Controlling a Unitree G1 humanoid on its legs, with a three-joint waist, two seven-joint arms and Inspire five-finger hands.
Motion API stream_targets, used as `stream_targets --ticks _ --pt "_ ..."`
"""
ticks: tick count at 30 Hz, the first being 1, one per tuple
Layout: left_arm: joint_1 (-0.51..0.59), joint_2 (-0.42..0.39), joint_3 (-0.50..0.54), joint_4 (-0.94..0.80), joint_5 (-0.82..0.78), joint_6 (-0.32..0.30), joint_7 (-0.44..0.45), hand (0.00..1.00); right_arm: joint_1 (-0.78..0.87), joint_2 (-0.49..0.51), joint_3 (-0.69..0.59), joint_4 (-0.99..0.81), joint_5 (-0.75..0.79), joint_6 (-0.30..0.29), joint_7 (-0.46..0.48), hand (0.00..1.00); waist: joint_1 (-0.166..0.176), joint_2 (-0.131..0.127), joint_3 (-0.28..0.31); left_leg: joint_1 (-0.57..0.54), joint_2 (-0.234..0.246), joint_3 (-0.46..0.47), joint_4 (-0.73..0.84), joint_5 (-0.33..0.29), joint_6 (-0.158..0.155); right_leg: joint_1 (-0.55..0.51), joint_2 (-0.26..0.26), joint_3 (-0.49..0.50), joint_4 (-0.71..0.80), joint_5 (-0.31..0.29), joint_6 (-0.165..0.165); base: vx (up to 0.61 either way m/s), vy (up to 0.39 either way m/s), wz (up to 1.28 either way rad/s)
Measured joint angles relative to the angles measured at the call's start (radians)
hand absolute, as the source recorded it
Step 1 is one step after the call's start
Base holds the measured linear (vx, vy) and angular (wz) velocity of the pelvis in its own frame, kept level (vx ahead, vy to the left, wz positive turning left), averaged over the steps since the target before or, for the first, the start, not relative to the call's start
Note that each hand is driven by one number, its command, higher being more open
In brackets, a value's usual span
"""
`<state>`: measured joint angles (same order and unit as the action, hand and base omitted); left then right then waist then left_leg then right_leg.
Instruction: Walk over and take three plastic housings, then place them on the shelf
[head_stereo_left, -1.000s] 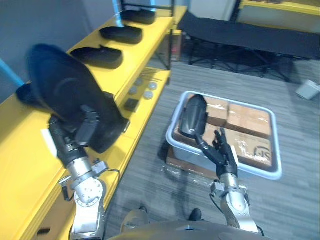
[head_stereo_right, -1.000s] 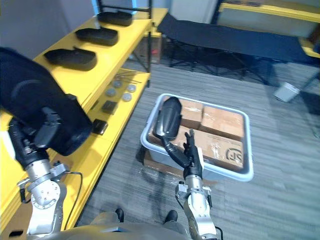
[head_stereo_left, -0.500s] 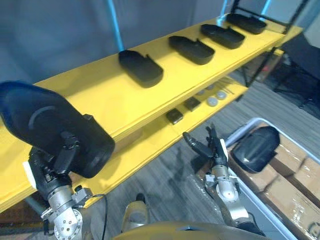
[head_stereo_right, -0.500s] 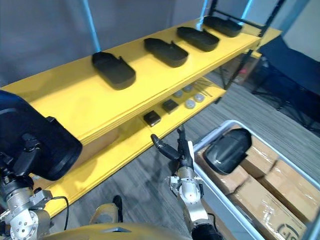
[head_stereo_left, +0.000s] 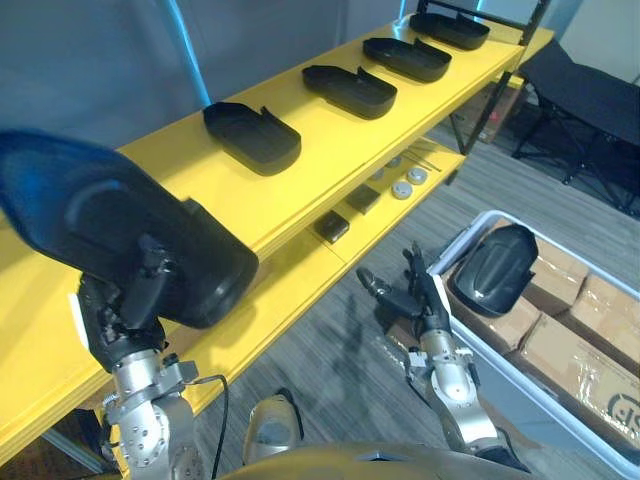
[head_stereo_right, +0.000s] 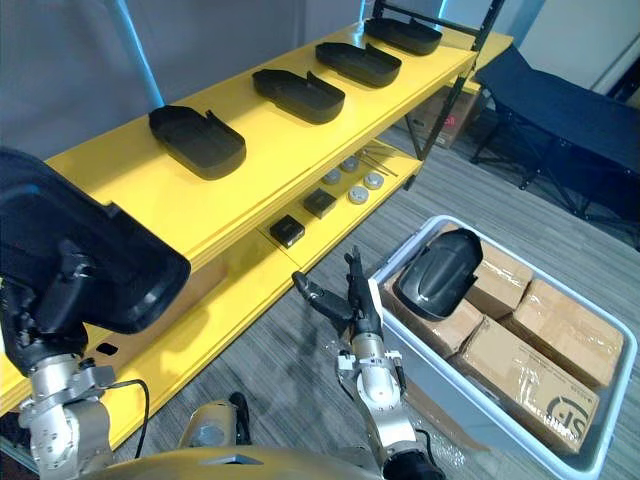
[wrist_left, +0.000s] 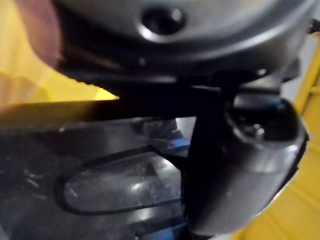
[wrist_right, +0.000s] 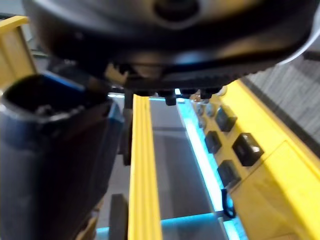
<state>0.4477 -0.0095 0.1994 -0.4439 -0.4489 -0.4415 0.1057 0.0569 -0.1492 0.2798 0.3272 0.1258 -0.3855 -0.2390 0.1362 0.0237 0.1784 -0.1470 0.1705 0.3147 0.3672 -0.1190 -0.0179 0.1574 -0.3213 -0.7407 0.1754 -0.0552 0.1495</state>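
The left hand (head_stereo_left: 125, 312), curled round a plastic housing (head_stereo_left: 120, 235) at lower left, should lower it level onto the bare shelf (head_stereo_left: 170, 160) stretch beside the shelved housings (head_stereo_left: 252, 135); the right hand (head_stereo_left: 418, 300), lower centre, is spread, empty.

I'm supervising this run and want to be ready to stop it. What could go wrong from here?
The left hand grips the bulky held housing by one end only, so it may tilt or slip. It hangs near the shelf's front edge; released there, it could drop off. Swung further along, it might knock the nearest shelved housing.
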Motion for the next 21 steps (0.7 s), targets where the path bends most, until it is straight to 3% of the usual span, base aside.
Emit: stream_targets --ticks 2,3,4,5,6,7,8,10,12,14,16,17,19,21 --pt "-0.058 0.045 0.034 -0.056 -0.006 -0.030 -0.016 0.00 -0.035 0.011 0.003 -0.031 0.002 -0.017 -0.009 1.00 -0.003 -0.012 -0.002 0.008 -0.049 -0.030 -0.012 -0.013 0.008 0.006 -0.056 -0.019 0.090 -0.009 0.009 0.10 0.131 0.59" --pt "-0.117 0.066 0.053 -0.070 0.016 -0.044 -0.011 0.00 -0.047 0.007 -0.003 -0.056 0.002 -0.044 -0.006 1.00 -0.008 0.000 0.002 0.019 -0.078 -0.067 -0.016 -0.016 0.018 -0.036 -0.122 0.036 0.261 0.004 -0.074 0.11 0.161 0.90" --pt "-0.153 0.079 0.067 -0.083 0.035 -0.049 -0.008 0.00 -0.049 0.005 -0.011 -0.076 0.002 -0.059 -0.002 1.00 -0.012 0.000 0.002 0.033 -0.101 -0.099 -0.029 -0.016 0.031 -0.082 -0.147 0.135 0.372 0.045 -0.145 0.13 0.204 1.27" --pt "-0.191 0.117 0.083 -0.102 0.037 -0.066 -0.009 0.00 -0.056 0.006 -0.030 -0.111 0.001 -0.067 0.003 1.00 -0.025 0.004 -0.001 0.058 -0.132 -0.153 -0.059 -0.009 0.044 -0.146 -0.148 0.308 0.491 0.130 -0.137 0.08 0.132 1.14" --pt "-0.208 0.137 0.090 -0.110 0.037 -0.073 -0.008 0.00 -0.058 0.014 -0.040 -0.131 0.000 -0.068 0.006 1.00 -0.036 0.002 -0.003 0.060 -0.139 -0.186 -0.070 -0.005 0.050 -0.170 -0.135 0.369 0.538 0.112 -0.113 0.15 0.012 1.43" --pt "-0.252 0.166 0.093 -0.112 0.037 -0.088 -0.004 0.00 -0.065 0.020 -0.058 -0.178 -0.002 -0.075 0.016 1.00 -0.050 -0.010 -0.004 0.066 -0.154 -0.247 -0.099 0.008 0.071 -0.214 -0.077 0.444 0.609 0.001 -0.104 0.19 -0.069 1.50" --pt "-0.284 0.164 0.098 -0.105 0.028 -0.089 0.003 0.00 -0.082 0.014 -0.075 -0.213 -0.003 -0.076 0.027 1.00 -0.060 -0.014 -0.005 0.079 -0.165 -0.295 -0.123 0.018 0.087 -0.234 -0.016 0.467 0.600 -0.079 -0.111 0.23 -0.078 1.41" --pt "-0.295 0.163 0.091 -0.086 0.014 -0.088 0.013 0.00 -0.110 -0.005 -0.092 -0.255 -0.005 -0.077 0.037 1.00 -0.058 -0.020 -0.005 0.104 -0.181 -0.343 -0.146 0.019 0.087 -0.257 0.048 0.477 0.501 -0.137 -0.120 0.19 -0.054 1.00" --pt "-0.293 0.161 0.064 -0.070 0.014 -0.077 0.023 0.00 -0.122 -0.019 -0.127 -0.347 -0.055 -0.087 0.020 1.00 -0.058 -0.022 -0.006 0.101 -0.186 -0.409 -0.144 0.010 0.074 -0.306 0.122 0.538 0.312 -0.141 -0.122 0.21 -0.100 1.04" --pt "-0.283 0.148 0.041 -0.068 0.012 -0.057 0.022 0.00 -0.133 -0.030 -0.138 -0.415 -0.086 -0.099 0.002 1.00 -0.060 -0.034 -0.014 0.102 -0.188 -0.453 -0.131 0.003 0.045 -0.327 0.154 0.590 0.181 -0.102 -0.103 0.30 -0.187 0.91" --pt "-0.272 0.142 0.030 -0.069 0.013 -0.033 0.020 0.00 -0.152 -0.036 -0.137 -0.482 -0.089 -0.105 -0.002 1.00 -0.058 -0.078 -0.024 0.104 -0.221 -0.476 -0.104 -0.030 0.012 -0.328 0.143 0.603 0.080 0.074 -0.120 0.30 -0.249 0.67" --pt "-0.246 0.100 0.015 -0.065 0.012 -0.019 0.012 0.00 -0.178 -0.054 -0.140 -0.519 -0.084 -0.115 0.006 1.00 -0.056 -0.055 -0.032 0.099 -0.196 -0.484 -0.073 -0.059 -0.012 -0.299 0.154 0.568 0.059 0.070 -0.089 0.27 -0.236 0.40" --pt "-0.215 0.074 -0.003 -0.067 0.009 -0.003 -0.022 0.00 -0.184 -0.061 -0.158 -0.576 -0.078 -0.115 0.012 1.00 -0.057 -0.033 -0.044 0.102 -0.150 -0.455 -0.083 -0.066 -0.024 -0.252 0.189 0.522 -0.008 0.074 -0.096 0.21 -0.172 0.40" --pt "-0.201 0.059 -0.022 -0.067 0.009 0.011 -0.056 0.00 -0.168 -0.062 -0.195 -0.641 -0.078 -0.114 0.015 1.00 -0.059 -0.030 -0.046 0.114 -0.106 -0.365 -0.108 -0.064 -0.027 -0.210 0.211 0.488 -0.056 0.075 -0.104 0.18 -0.139 0.46"
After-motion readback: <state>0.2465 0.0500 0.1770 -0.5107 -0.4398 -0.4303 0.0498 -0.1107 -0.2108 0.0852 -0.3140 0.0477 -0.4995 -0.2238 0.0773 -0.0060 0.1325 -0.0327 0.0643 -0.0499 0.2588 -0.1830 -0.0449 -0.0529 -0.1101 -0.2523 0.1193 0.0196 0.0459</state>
